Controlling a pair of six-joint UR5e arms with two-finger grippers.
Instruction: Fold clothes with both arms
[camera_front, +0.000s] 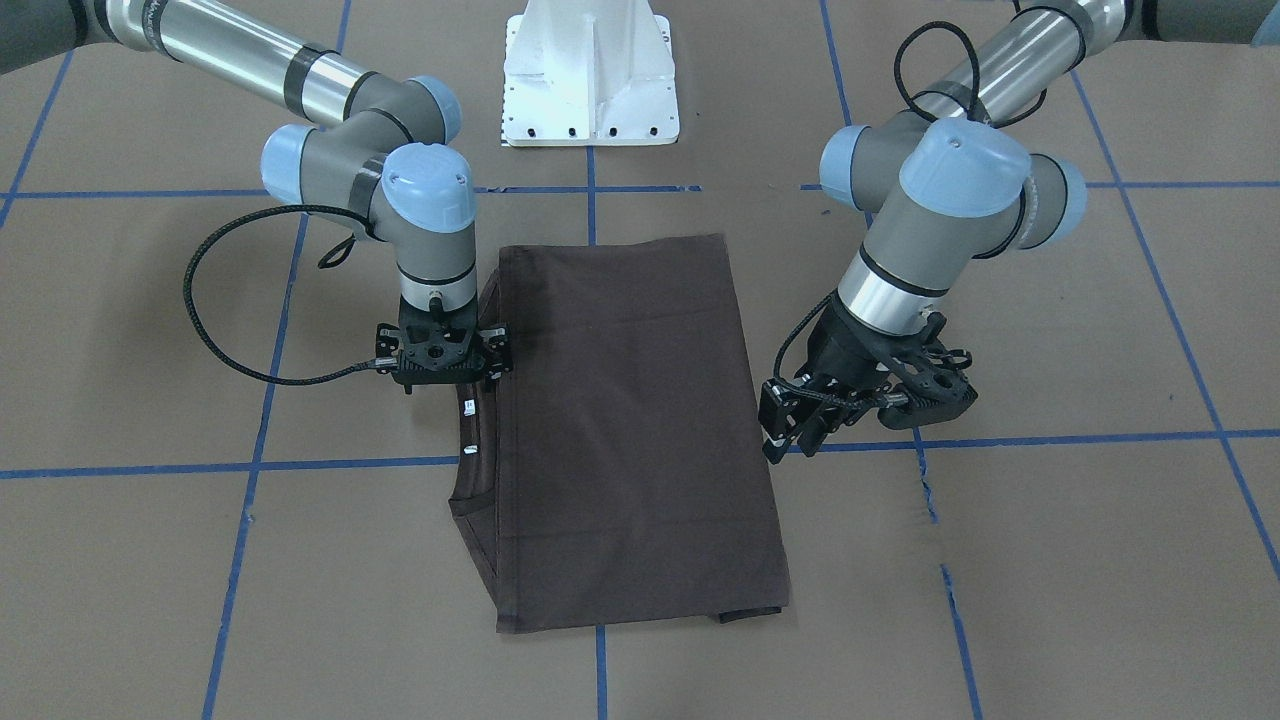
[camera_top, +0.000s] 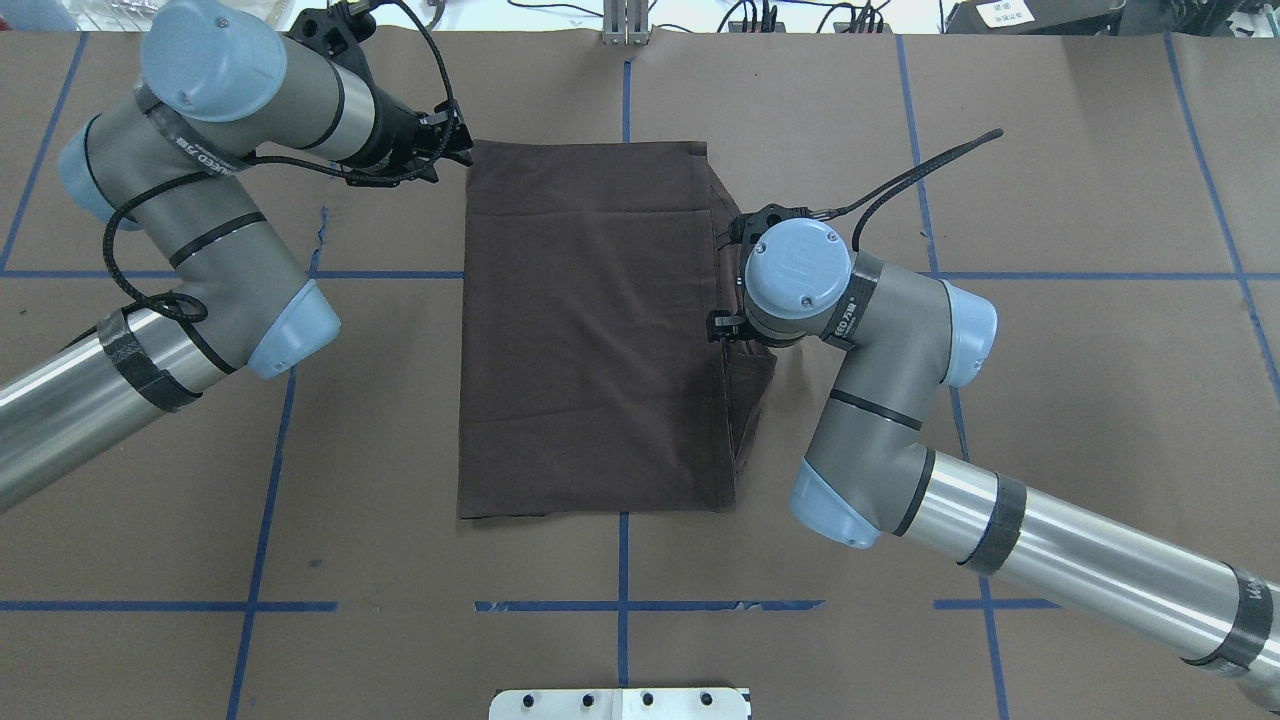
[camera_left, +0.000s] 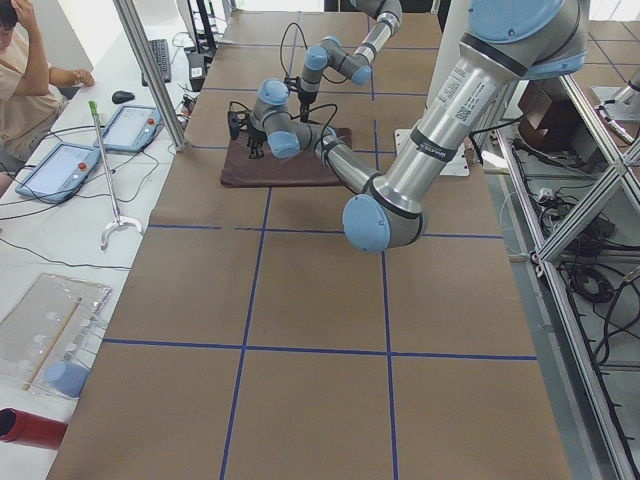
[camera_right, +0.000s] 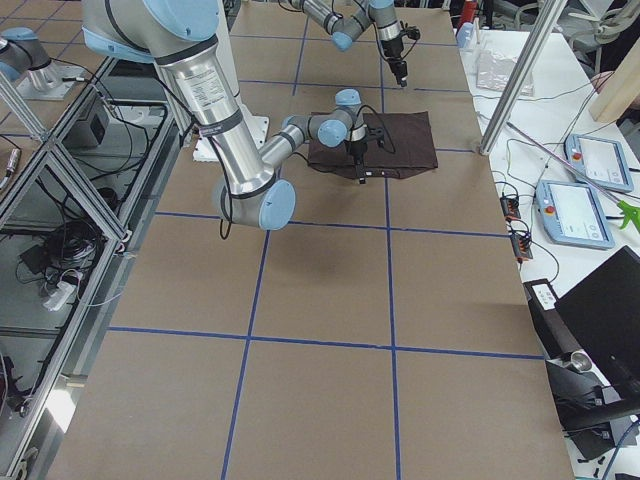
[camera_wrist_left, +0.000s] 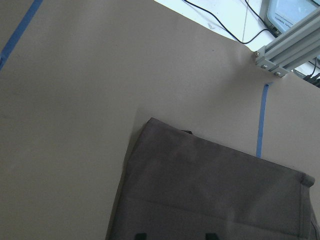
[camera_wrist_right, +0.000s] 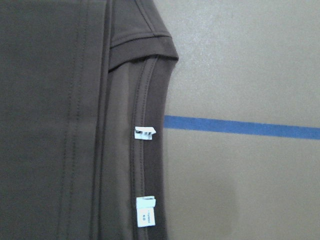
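The dark brown T-shirt (camera_front: 630, 430) lies flat on the brown table, folded into a long rectangle; it also shows in the overhead view (camera_top: 590, 330). Its collar (camera_wrist_right: 142, 165) with two white labels (camera_wrist_right: 146, 217) lies along one long edge. My right gripper (camera_front: 445, 378) points straight down over that collar edge, jaws spread, holding nothing. My left gripper (camera_front: 790, 425) is partly open and empty, tilted well above the table beside the opposite long edge, near the shirt's far corner in the overhead view (camera_top: 452, 140). Its fingertips (camera_wrist_left: 141, 235) show apart over the cloth.
The white pedestal base (camera_front: 590, 75) stands at the robot's side of the table. Blue tape lines (camera_front: 350, 465) cross the brown surface. An aluminium post (camera_wrist_left: 285, 47) stands past the shirt's far end. An operator (camera_left: 25, 90) and tablets sit beyond the table edge.
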